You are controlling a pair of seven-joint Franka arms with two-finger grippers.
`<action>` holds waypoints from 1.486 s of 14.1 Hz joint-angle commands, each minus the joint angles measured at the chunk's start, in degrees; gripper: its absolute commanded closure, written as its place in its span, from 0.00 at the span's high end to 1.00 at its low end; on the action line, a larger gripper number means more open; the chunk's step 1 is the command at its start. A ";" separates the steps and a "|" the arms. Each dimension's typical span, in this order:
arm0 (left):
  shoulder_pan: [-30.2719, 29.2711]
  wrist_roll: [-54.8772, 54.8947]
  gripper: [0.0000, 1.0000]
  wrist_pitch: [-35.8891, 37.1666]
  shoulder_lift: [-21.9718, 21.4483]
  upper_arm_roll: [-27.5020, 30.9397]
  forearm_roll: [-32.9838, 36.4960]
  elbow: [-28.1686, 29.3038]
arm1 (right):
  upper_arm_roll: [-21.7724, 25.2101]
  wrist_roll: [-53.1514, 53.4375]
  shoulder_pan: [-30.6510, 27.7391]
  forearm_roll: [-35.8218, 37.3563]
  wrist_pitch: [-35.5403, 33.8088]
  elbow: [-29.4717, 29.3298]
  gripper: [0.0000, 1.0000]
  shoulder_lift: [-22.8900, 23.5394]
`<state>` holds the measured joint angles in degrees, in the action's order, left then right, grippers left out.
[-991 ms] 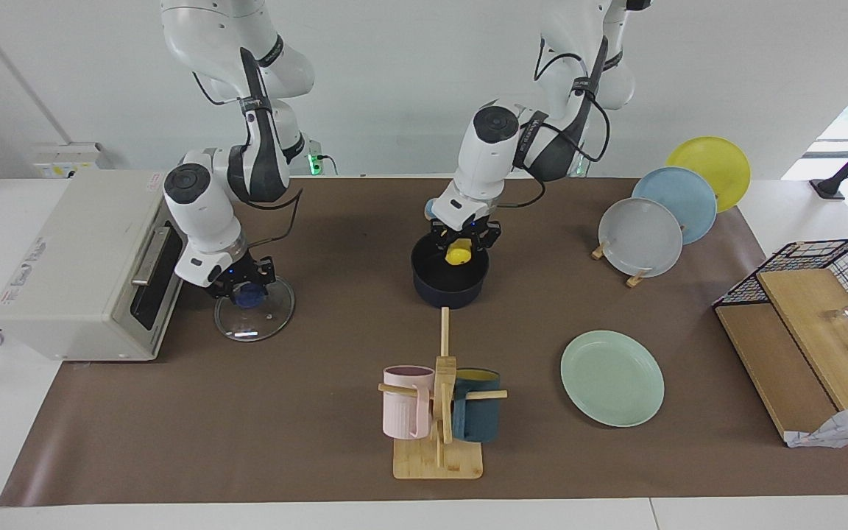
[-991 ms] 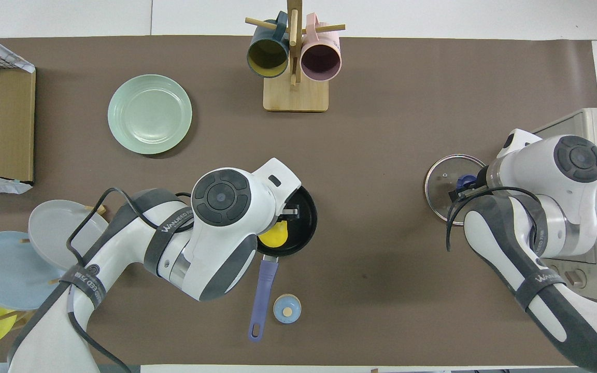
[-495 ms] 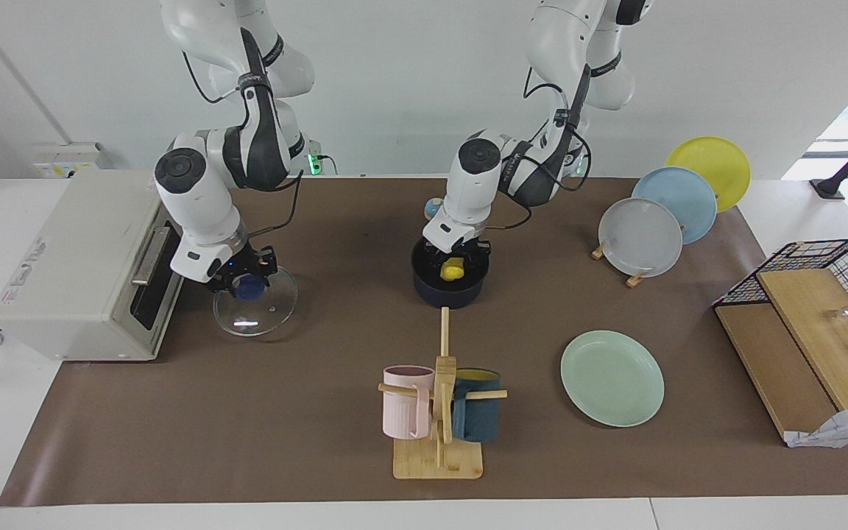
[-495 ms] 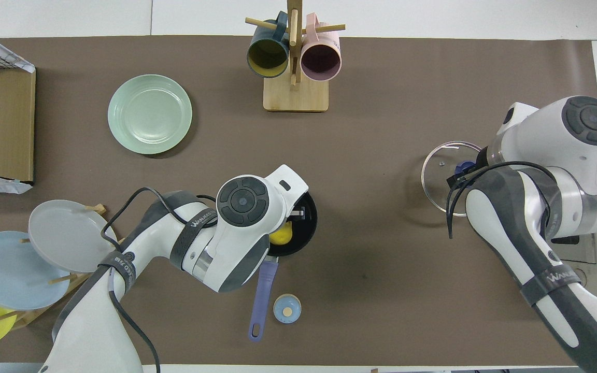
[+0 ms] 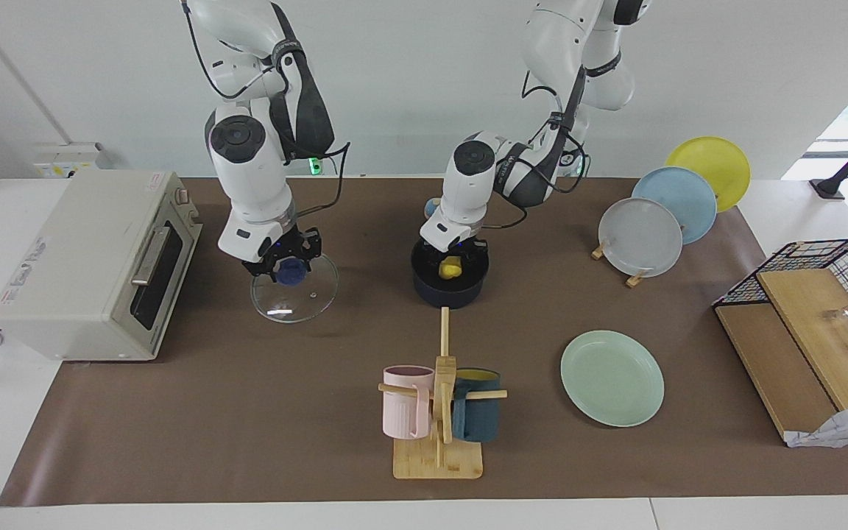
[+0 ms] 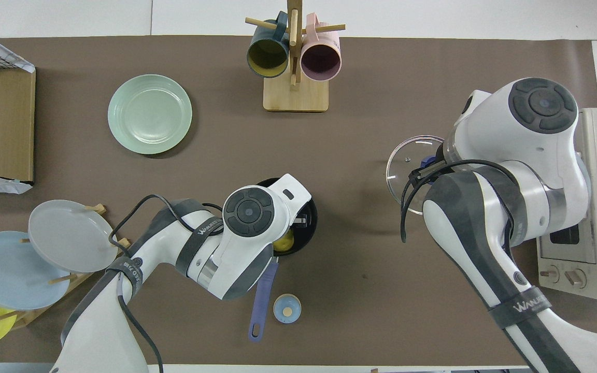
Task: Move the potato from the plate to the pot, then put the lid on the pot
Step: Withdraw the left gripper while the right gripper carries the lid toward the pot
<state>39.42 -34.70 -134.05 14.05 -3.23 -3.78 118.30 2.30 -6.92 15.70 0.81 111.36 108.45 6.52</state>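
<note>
The yellow potato (image 5: 451,271) sits low inside the dark pot (image 5: 450,291), and my left gripper (image 5: 452,265) reaches down into the pot, shut on it. In the overhead view the left wrist covers most of the pot (image 6: 309,228); a sliver of potato (image 6: 284,242) and the blue handle (image 6: 262,300) show. My right gripper (image 5: 285,269) is shut on the blue knob of the glass lid (image 5: 299,296), holding it slightly tilted well above the mat between the oven and the pot. The mint-green plate (image 5: 612,377) lies bare, farther from the robots than the pot.
A toaster oven (image 5: 85,265) stands at the right arm's end. A wooden mug rack (image 5: 439,412) with two mugs stands farther out than the pot. Upright plates (image 5: 641,235), a wire basket with boards (image 5: 799,324) and a small blue bell (image 6: 286,309) are also here.
The right arm has lifted the lid off the mat beside the oven and carried it toward the pot. The left gripper has sunk deeper into the pot with the potato.
</note>
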 commanded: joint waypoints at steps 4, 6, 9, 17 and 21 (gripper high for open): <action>-1.26 0.15 1.00 11.21 -3.58 1.74 1.23 -6.03 | -0.46 2.17 -0.41 -0.63 -1.41 -1.40 0.00 0.60; -5.04 1.90 1.00 21.06 -5.68 1.74 1.14 -13.33 | -0.55 2.26 -0.41 -0.63 -1.32 -1.40 0.00 0.60; -12.94 6.02 1.00 30.05 -9.81 1.74 1.05 -21.08 | -2.38 4.88 -0.32 -0.63 -1.76 -2.36 0.00 0.69; -34.05 31.26 1.00 38.51 -16.24 1.74 1.23 -21.45 | -4.06 28.67 12.93 -0.72 -1.85 -7.11 0.00 2.09; -36.34 32.06 1.00 38.69 -16.24 1.91 1.32 -21.71 | -6.60 38.37 17.25 -1.07 1.31 -7.90 0.00 2.71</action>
<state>4.08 -3.19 -96.55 -1.42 -0.68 -3.39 96.34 -3.05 28.75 32.42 0.71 111.55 102.10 8.52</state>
